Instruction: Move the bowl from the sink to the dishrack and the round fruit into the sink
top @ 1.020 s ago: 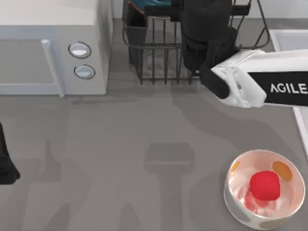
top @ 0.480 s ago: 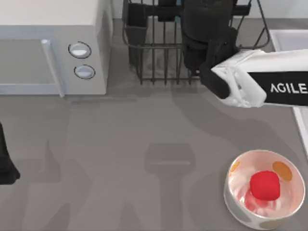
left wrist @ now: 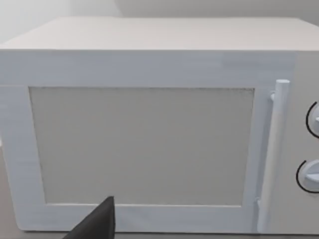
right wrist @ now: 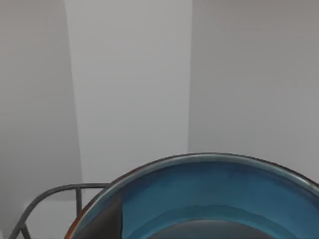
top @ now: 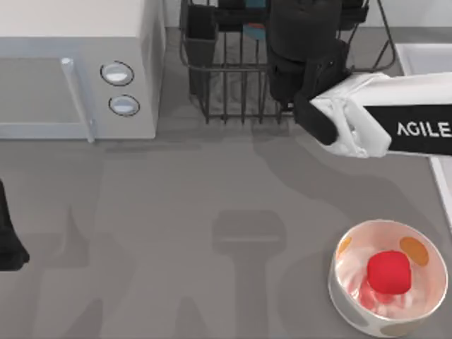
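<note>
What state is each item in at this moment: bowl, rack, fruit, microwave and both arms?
Blue bowl: at the dishrack, under the right arm's wrist.
Dishrack: upright at the back of the table.
Red fruit: lying in the white spotted bowl, not in the sink.
Microwave: door shut.
Right gripper: over the dishrack.
Left arm: parked at the table's left edge.
</note>
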Robot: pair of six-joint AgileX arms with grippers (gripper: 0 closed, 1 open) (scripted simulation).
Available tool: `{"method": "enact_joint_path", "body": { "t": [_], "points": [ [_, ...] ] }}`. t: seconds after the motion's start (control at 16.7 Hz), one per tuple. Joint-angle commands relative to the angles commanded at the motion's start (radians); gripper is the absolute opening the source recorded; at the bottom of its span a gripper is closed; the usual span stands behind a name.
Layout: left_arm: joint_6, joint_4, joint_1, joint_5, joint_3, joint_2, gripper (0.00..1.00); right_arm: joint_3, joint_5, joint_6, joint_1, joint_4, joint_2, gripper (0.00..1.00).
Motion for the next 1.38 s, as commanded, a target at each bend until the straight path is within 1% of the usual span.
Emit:
{"method": "enact_joint_path", "body": {
  "t": [0.3, 0.42, 0.6, 0.84, 1.14, 1.38],
  "points": [
    [0.0, 0.0, 0.0, 0.0, 0.0, 0.0, 1.0, -0.026, -0.011, 0.0, -0.012, -0.015, -0.016, 1.0],
    [0.0, 0.0, 0.0, 0.0, 0.0, 0.0, 1.0, -0.086, -0.038, -0.004, -0.042, -0.049, -0.069, 1.0],
    [0.0, 0.0, 0.0, 0.0, 0.0, 0.0, 1.0, -0.218, -0.107, -0.021, -0.098, -0.124, -0.226, 1.0],
    [0.0, 0.0, 0.0, 0.0, 0.0, 0.0, 1.0, -0.444, -0.235, -0.052, -0.173, -0.252, -0.571, 1.0],
    [0.0, 0.0, 0.0, 0.0, 0.0, 0.0, 1.0, -0.747, -0.4, -0.064, -0.283, -0.406, -1.136, 1.0],
    [0.0, 0.0, 0.0, 0.0, 0.0, 0.0, 1.0, -0.985, -0.511, -0.047, -0.41, -0.522, -1.574, 1.0]
  ]
}}
